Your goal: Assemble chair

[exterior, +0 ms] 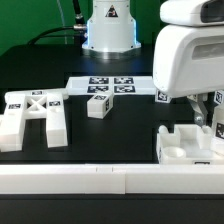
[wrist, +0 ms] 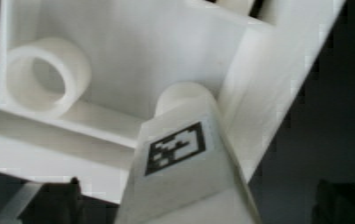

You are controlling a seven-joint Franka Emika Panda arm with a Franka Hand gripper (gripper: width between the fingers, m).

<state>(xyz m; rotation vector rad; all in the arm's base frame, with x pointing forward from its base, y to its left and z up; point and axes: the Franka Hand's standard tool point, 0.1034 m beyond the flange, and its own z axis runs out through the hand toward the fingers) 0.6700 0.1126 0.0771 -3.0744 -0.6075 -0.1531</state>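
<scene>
The chair is in loose white parts. An X-braced frame [exterior: 35,113] lies at the exterior view's left, and a small tagged block [exterior: 98,105] sits mid-table. At the exterior view's right is a recessed seat block [exterior: 187,146]. My gripper [exterior: 207,118] hangs off to its right, with its fingers outside that view. In the wrist view a white part with a round hole [wrist: 41,80] fills the picture. A tagged white bar [wrist: 188,150] runs down between the jaws of the gripper [wrist: 195,206]. The dark fingers [wrist: 41,203] stand wide on either side of it, open.
The marker board [exterior: 104,84] lies flat at the back of the black table. A long white rail [exterior: 100,180] runs along the front edge. The robot base [exterior: 108,30] stands at the back centre.
</scene>
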